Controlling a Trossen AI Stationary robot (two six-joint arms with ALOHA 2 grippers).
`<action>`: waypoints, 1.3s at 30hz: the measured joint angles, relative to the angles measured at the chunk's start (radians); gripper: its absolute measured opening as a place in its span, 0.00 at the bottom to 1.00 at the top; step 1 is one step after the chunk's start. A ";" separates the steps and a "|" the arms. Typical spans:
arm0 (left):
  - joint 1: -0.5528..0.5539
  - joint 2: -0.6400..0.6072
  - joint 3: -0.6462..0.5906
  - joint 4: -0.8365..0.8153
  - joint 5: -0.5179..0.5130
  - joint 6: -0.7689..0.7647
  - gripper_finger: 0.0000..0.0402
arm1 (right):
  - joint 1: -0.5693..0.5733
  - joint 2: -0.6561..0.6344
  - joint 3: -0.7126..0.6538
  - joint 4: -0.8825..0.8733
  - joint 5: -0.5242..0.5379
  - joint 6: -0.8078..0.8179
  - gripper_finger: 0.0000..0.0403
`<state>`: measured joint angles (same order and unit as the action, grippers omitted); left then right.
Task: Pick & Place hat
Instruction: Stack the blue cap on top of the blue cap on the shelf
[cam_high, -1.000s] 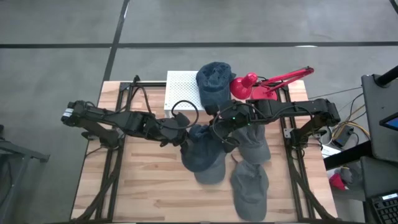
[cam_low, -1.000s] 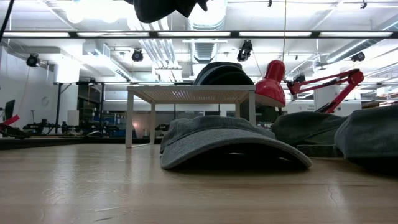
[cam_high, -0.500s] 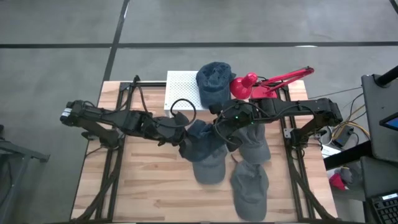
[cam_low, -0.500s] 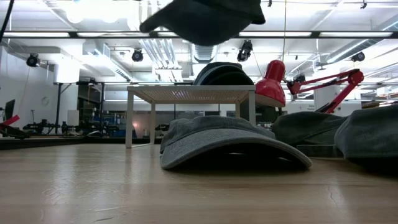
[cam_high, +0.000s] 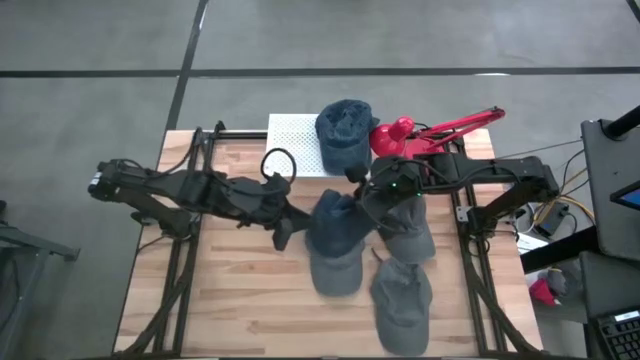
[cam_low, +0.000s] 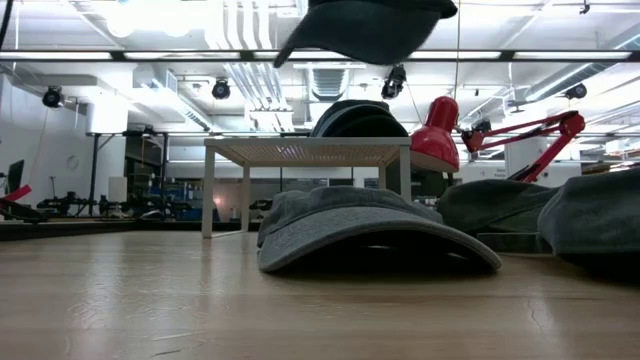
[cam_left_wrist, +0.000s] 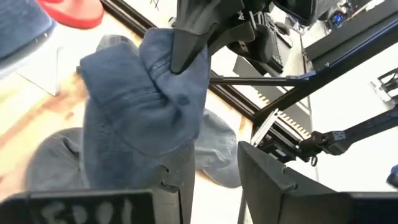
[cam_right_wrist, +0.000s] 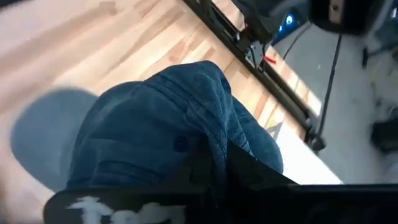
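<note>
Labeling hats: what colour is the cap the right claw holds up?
Dark denim blue cap; right wrist view shows it best.

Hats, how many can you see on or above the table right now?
5: a blue hat held up by the right gripper, a grey cap beneath it, two more to its right, one on the white rack. More could be hidden underneath.

held cap (cam_high: 338, 222): above table centre, over grey cap (cam_high: 335, 270)
rack (cam_high: 292, 143): rear; lamp (cam_high: 420, 135) to its right
</note>
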<state>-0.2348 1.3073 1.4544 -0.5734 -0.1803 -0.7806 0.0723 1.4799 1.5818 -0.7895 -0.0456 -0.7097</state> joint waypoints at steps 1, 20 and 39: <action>0.000 -0.001 0.000 -0.002 -0.001 0.011 0.28 | 0.000 -0.003 0.000 -0.007 0.001 -0.041 0.02; 0.000 0.004 -0.003 -0.009 -0.001 0.072 0.28 | -0.092 -0.070 0.139 -0.052 0.133 -0.451 0.02; 0.006 0.005 -0.004 -0.011 -0.165 0.569 0.28 | -0.462 -0.050 0.326 -0.203 -0.480 -0.668 0.02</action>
<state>-0.2287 1.3121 1.4506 -0.5846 -0.3452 -0.2114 -0.3894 1.4304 1.9076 -0.9924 -0.5253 -1.3776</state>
